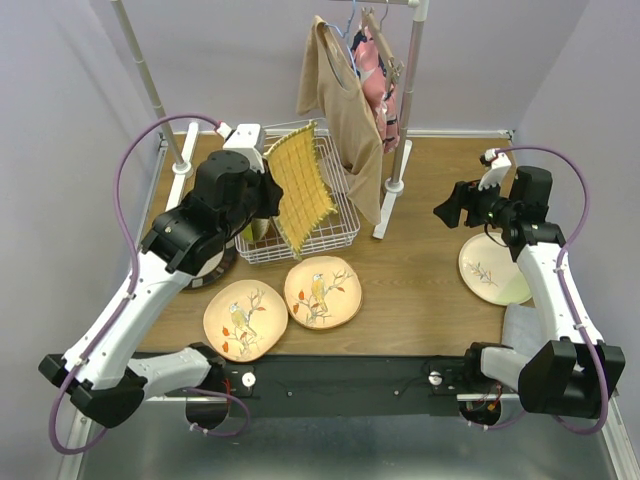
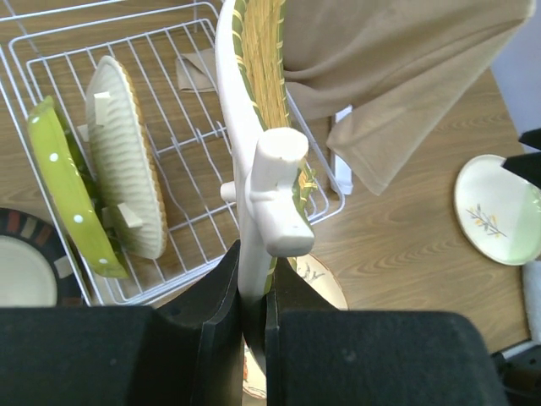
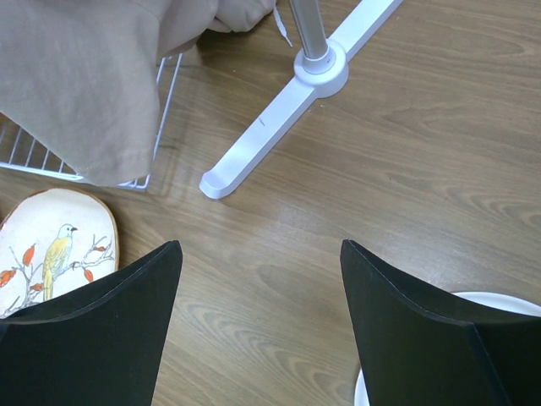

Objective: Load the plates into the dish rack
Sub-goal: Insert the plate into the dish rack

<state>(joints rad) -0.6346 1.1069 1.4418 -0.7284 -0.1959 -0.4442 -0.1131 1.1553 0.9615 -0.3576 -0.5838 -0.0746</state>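
My left gripper [image 2: 254,254] is shut on the edge of a yellow woven-look plate [image 1: 298,190], which it holds upright and edge-on [image 2: 254,101] over the white wire dish rack [image 1: 335,228]. Two plates stand in the rack [image 2: 177,110]: a lime dotted one [image 2: 68,199] and a cream ribbed one [image 2: 127,161]. Two peach bird plates [image 1: 245,320] [image 1: 323,292] lie flat in front of the rack. A dark-rimmed plate [image 1: 215,265] lies left of it. My right gripper [image 3: 260,249] hangs open above bare wood, beside a cream-green plate [image 1: 493,270].
A white clothes-rail stand [image 1: 400,150] rises behind the rack, and its foot [image 3: 279,118] runs across the table. A beige top [image 1: 350,120] hangs from it over the rack's right side, close to the held plate. Grey walls close in the table.
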